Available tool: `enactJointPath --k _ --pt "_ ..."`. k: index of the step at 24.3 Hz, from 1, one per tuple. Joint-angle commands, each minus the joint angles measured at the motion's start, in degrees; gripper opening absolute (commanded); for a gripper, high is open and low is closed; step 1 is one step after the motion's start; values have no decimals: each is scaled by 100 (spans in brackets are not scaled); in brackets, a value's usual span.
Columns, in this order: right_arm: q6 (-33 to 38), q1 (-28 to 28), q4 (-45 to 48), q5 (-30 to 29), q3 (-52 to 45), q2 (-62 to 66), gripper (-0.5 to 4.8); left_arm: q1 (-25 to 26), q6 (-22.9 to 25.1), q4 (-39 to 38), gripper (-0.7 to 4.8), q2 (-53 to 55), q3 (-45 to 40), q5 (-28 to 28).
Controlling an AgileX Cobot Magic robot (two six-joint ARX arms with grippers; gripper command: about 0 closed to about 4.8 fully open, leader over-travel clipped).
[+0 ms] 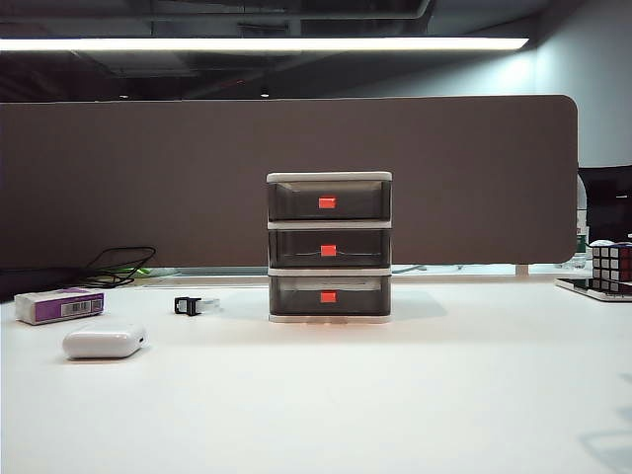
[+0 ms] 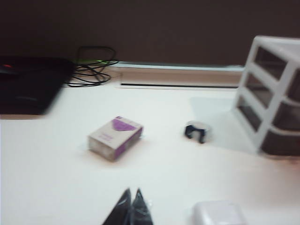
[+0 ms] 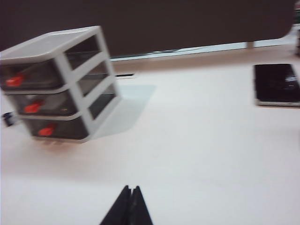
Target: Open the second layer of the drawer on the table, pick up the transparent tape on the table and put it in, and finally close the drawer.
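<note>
A white table carries the drawer at its middle, all three layers pushed in, the second layer between the top and bottom ones. To the left of the drawer lies the tape, near it but apart. Further left sits a purple-and-white box, and nearer the camera a white case. Black cables coil at the back left by the brown partition. At the far right edge stands a cube puzzle on a dark tray.

Neither arm shows in the exterior view. The left pincer has its fingers pressed together with nothing between them; it hangs over bare table, the box and the tape well ahead of it and the case just to one side. The right pincer is likewise closed tight and empty, over bare table, with the drawer well ahead and off to one side. Nothing lies between either pincer and the drawer or tape.
</note>
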Motion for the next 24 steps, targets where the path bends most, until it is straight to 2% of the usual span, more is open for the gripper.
enactJointPath --k 1,4,8,12,16,24 --pt "13 0 35 -892 -37 -11 -5 9 -879 234 -5 2 2 686" --pt "13 7 33 -1561 -37 -11 -5 9 -1281 197 -5 2 2 1508" --pt "35 11 31 -2350 -37 -11 -5 9 -1403 166 -5 2 4 2870" --pt "35 11 28 -2629 -37 -11 -5 9 -1412 177 -5 2 4 3897" --pt "35 9 59 -2629 -35 -11 -5 9 -1432 240 -5 2 4 4253" --pt "35 9 63 -2632 -35 -11 -5 9 -1436 328 -5 2 4 4103"
